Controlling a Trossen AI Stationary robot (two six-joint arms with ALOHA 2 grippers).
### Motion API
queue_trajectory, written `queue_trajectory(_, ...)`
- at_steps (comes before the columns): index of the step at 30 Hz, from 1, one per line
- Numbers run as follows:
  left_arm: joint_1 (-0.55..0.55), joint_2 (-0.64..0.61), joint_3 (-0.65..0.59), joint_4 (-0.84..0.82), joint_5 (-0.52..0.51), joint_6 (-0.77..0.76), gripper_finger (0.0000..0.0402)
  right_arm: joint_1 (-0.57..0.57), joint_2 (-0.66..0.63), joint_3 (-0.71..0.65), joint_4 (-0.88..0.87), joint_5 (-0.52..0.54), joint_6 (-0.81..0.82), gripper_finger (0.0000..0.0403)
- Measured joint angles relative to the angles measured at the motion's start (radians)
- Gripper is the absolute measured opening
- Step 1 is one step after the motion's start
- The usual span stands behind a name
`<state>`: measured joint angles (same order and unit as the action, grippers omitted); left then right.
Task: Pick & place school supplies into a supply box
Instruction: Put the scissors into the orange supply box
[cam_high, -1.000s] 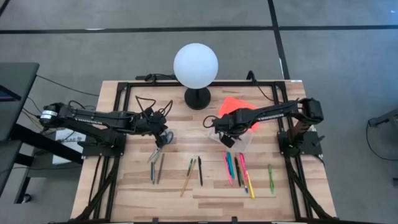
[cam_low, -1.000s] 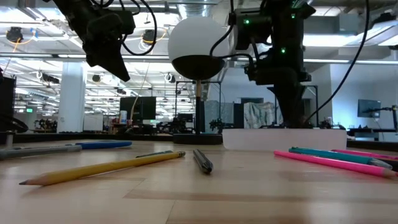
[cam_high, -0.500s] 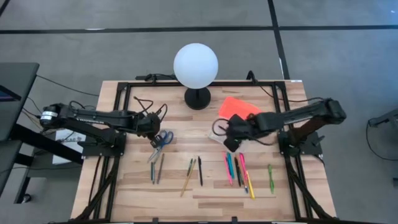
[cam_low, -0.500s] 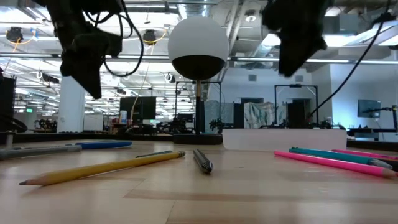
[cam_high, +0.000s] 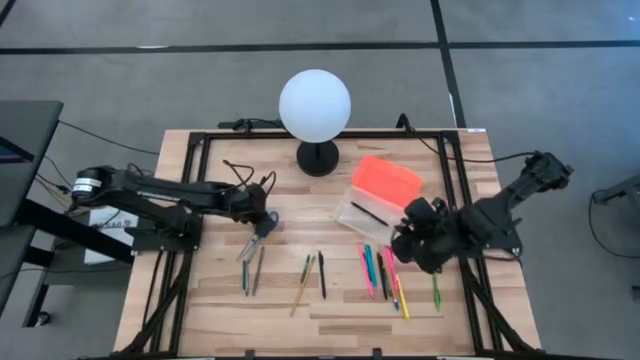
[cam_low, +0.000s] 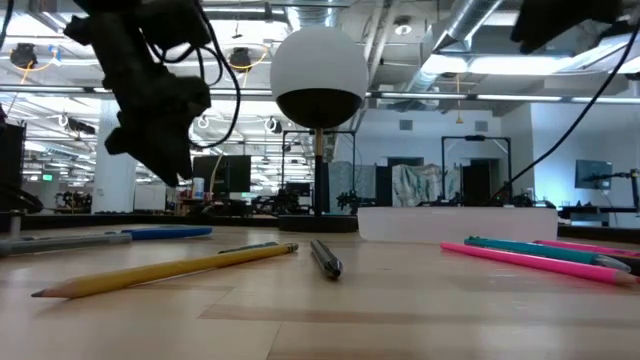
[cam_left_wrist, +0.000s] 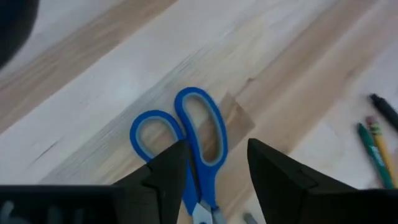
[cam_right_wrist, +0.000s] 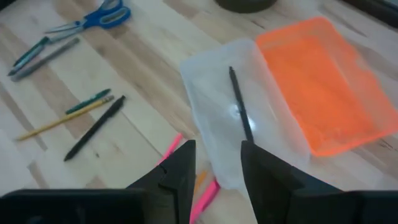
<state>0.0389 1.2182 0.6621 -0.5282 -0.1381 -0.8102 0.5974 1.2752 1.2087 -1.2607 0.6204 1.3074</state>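
Blue-handled scissors (cam_high: 264, 226) lie flat on the table's left half. My left gripper (cam_high: 257, 213) hovers just above them, open, its fingers (cam_left_wrist: 169, 171) standing over the handle loops (cam_left_wrist: 186, 127) and clear of the wood in the low view (cam_low: 155, 125). The supply box (cam_high: 360, 218), clear with an opened orange lid (cam_high: 387, 180), holds one black pen (cam_right_wrist: 239, 106). My right gripper (cam_high: 412, 240) is open and holds nothing, raised near the box's near right corner, over the pink and teal pens (cam_high: 378, 270).
A white globe lamp (cam_high: 315, 105) stands at the far middle. Pens lie in rows along the near half: grey ones (cam_high: 250, 268) at left, a yellow pencil and a black pen (cam_high: 321, 261) in the middle, a green marker (cam_high: 436, 285) at right.
My right gripper has gone from over the supply box toward the table's near right and risen, uncovering the box with the black pen in it. My left gripper has come down toward the scissors, which lie where they were.
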Motion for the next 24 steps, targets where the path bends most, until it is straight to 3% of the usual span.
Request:
queue_trajectory(7, 0.007, 0.158, 0.000, 0.009, 0.030, -0.024, 0.0156, 0.095, 0.021, 0.000, -0.118, 0.011, 0.175, 0.0119)
queue_trajectory(14, 0.007, 0.262, 0.003, 0.042, 0.046, -0.025, 0.0153, 0.131, 0.020, 0.000, -0.135, 0.010, 0.213, 0.0118)
queue_trajectory(20, 0.006, 0.267, 0.002, 0.068, 0.029, -0.007, 0.0153, 0.129, 0.020, 0.000, -0.134, 0.010, 0.213, 0.0118)
queue_trajectory(24, 0.006, 0.269, 0.002, 0.069, 0.027, 0.089, 0.0153, 0.129, 0.020, 0.000, -0.134, 0.010, 0.213, 0.0118)
